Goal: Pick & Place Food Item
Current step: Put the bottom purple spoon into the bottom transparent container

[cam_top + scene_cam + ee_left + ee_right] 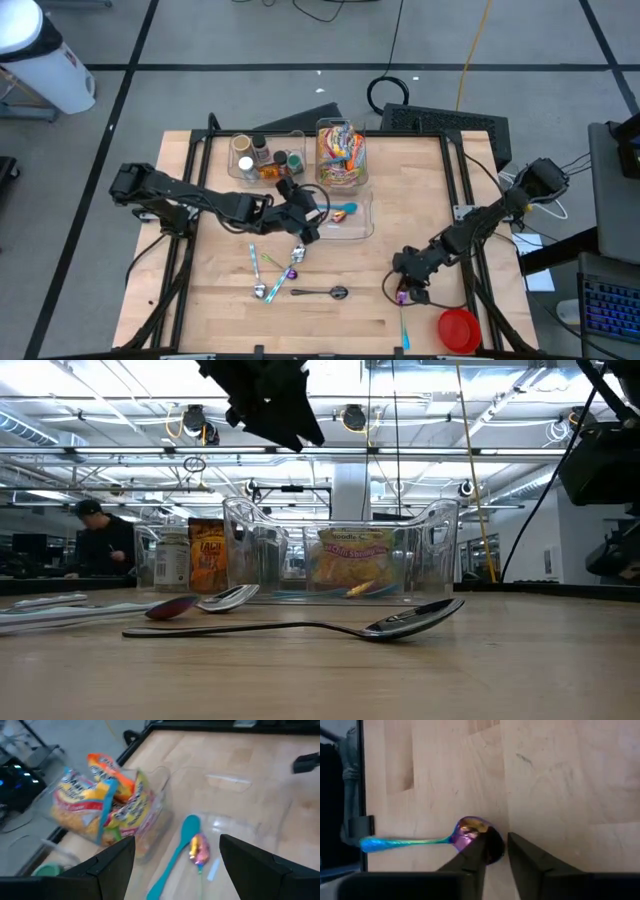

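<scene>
From my station I see the left gripper (303, 222) hanging spread open above the clear tray (362, 232), where a teal spoon (176, 853) lies with a smaller iridescent spoon beside it. Just beyond stands a clear bin of noodle packets (341, 152), and beside that a bin of spice jars (262, 158); both crowd the far side of the tray. Loose spoons clutter the board near the left arm: a dark spoon (322, 292) lying across the table and lighter ones (262, 272) beside it. The right gripper (407, 290) sits low near the front right, fingers nearly together at the bowl of an iridescent spoon (427, 837); I cannot tell whether it grips it. That spoon's handle runs toward the table's front edge. A red bowl stands close by at the front right corner. The board's middle stretch is open wood.
</scene>
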Available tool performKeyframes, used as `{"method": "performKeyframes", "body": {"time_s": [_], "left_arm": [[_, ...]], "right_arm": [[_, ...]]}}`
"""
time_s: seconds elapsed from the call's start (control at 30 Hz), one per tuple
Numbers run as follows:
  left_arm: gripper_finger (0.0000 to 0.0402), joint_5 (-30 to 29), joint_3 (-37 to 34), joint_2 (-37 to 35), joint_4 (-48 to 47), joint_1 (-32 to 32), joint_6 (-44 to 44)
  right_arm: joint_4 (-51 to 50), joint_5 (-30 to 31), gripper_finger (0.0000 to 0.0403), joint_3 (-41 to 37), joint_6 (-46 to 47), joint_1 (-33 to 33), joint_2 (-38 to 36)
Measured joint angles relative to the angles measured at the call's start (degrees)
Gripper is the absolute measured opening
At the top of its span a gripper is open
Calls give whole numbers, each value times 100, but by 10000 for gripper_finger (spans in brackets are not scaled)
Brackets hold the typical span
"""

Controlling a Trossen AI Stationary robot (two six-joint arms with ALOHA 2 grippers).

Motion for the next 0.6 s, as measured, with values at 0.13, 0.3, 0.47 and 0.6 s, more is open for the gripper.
{"method": "performKeyframes", "body": {"time_s": [0.13,0.3,0.47,0.6], "left_arm": [[299,478,0,-131,169,-39,294],[299,705,-14,-587,204,-299,792],[299,-134,-813,-1258,568,-510,763],[299,-506,-1828,-2160,1063,-559,568]], "right_arm": [[134,-43,18,-8,-336,-37,-150],[395,-14,10,-8,-650,-87,-612],[545,325,3,-8,-1153,-174,-1347],[1111,642,2,-8,-1838,-351,-1860]]}}
